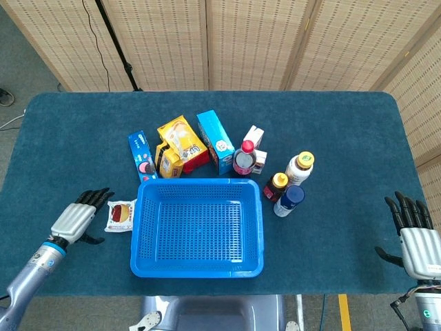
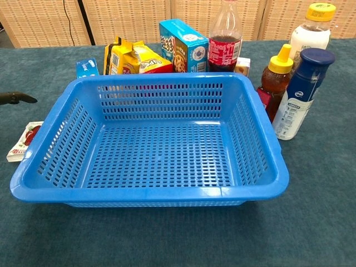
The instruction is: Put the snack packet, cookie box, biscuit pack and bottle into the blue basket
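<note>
Beside the snack packet (image 1: 120,214), the empty, spread left hand (image 1: 76,219) must next grab it for the basket (image 1: 197,265).

Bright, even light from above; shadows under my things are soft, both views sharp, no glare.

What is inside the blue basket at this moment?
Nothing: the blue basket shows only its bare perforated floor in both views. The chest view cannot show the table under it or the lower parts of the packs behind its far wall.
</note>
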`<state>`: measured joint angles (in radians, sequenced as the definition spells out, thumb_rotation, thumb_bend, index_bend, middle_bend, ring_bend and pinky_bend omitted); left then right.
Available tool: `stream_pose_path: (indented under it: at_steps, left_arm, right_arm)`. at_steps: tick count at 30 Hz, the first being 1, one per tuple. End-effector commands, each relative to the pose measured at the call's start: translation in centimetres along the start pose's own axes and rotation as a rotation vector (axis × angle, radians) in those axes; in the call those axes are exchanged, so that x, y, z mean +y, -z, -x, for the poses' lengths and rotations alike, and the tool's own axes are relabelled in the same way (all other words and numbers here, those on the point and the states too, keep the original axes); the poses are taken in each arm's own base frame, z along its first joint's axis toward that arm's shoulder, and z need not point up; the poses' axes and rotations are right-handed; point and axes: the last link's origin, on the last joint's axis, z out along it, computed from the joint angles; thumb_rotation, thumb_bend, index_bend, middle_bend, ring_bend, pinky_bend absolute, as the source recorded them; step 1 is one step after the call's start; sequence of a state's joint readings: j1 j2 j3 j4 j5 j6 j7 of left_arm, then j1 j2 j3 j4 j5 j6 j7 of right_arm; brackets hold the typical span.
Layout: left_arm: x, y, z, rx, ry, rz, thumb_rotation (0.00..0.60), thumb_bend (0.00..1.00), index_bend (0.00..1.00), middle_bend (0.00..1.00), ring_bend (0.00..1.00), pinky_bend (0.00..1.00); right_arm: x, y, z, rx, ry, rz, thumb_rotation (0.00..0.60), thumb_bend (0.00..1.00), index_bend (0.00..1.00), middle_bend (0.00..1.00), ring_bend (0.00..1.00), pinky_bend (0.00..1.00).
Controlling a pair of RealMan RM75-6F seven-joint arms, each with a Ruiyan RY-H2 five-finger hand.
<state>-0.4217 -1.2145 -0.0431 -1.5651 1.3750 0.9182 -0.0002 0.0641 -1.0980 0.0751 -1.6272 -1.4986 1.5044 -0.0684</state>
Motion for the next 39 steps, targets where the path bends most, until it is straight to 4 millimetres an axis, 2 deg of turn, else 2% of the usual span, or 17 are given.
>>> stream_pose_path:
  at_steps: [1, 6, 10, 13, 14, 18, 21, 26, 31, 33, 36, 39]
  left_arm:
    - [0.6, -1.4, 0.2, -0.016, -0.003, -0.001, 0.600, 0.06, 0.00, 0.00, 0.00, 0.00]
    - [1.2, -2.5, 0.8, -0.043, 0.003, 0.006, 0.600, 0.06, 0.00, 0.00, 0.00, 0.02]
    - [1.9, -3.3, 0.9, -0.021, -0.020, 0.013, 0.600, 0.07, 0.01, 0.00, 0.01, 0.20]
    - [2.4, -3.9, 0.9, -0.013, -0.032, 0.008, 0.600, 0.09, 0.15, 0.09, 0.13, 0.34]
    - [2.4, -3.9, 0.9, -0.013, -0.032, 0.007, 0.600, 0.10, 0.22, 0.16, 0.18, 0.38]
    - [2.9, -4.2, 0.7, 0.008, -0.037, 0.000, 0.600, 0.13, 0.42, 0.35, 0.33, 0.45]
    - [2.9, -4.2, 0.6, 0.019, -0.040, -0.006, 0.600, 0.15, 0.49, 0.42, 0.39, 0.47]
    - [2.5, -3.7, 0.0, 0.052, -0.014, -0.015, 0.600, 0.18, 0.53, 0.45, 0.41, 0.47]
    - [1.6, -1.7, -3.2, 0.192, 0.094, 0.019, 0.600, 0.18, 0.52, 0.45, 0.41, 0.47]
    - [1.5, -0.5, -5.2, 0.283, 0.142, 0.054, 0.600, 0.18, 0.52, 0.45, 0.41, 0.47]
    - [1.9, 1.1, -7.6, 0.386, 0.206, 0.136, 0.600, 0.18, 0.51, 0.45, 0.40, 0.47]
    - [3.1, 2.0, -8.7, 0.416, 0.206, 0.209, 0.600, 0.16, 0.51, 0.45, 0.39, 0.47]
  right_arm:
    - [0.1, 0.0, 0.0, 0.001, -0.003, 0.001, 0.600, 0.00, 0.00, 0.00, 0.00, 0.00]
    - [0.1, -0.1, 0.0, -0.002, -0.008, 0.000, 0.600, 0.00, 0.00, 0.00, 0.00, 0.00]
    - [0.0, -0.2, 0.2, -0.010, -0.011, -0.007, 0.600, 0.00, 0.00, 0.00, 0.00, 0.00]
    - [0.0, -0.2, 0.3, -0.016, -0.013, -0.009, 0.600, 0.00, 0.00, 0.00, 0.00, 0.00]
    - [0.0, -0.2, 0.4, -0.017, -0.015, -0.009, 0.600, 0.00, 0.00, 0.00, 0.00, 0.00]
    - [0.0, -0.3, 0.4, -0.019, -0.018, -0.009, 0.600, 0.00, 0.00, 0.00, 0.00, 0.00]
    - [0.0, -0.3, 0.4, -0.023, -0.023, -0.010, 0.600, 0.00, 0.00, 0.00, 0.00, 0.00]
    - [0.0, -0.3, 0.4, -0.022, -0.022, -0.010, 0.600, 0.00, 0.00, 0.00, 0.00, 0.00]
    - [-0.1, -0.3, 0.5, -0.025, -0.021, -0.011, 0.600, 0.00, 0.00, 0.00, 0.00, 0.00]
    - [-0.2, -0.2, 0.5, -0.028, -0.019, -0.014, 0.600, 0.00, 0.00, 0.00, 0.00, 0.00]
    - [-0.4, -0.2, 0.6, -0.031, -0.019, -0.019, 0.600, 0.00, 0.00, 0.00, 0.00, 0.00]
    - [-0.5, -0.2, 0.6, -0.033, -0.018, -0.022, 0.600, 0.00, 0.00, 0.00, 0.00, 0.00]
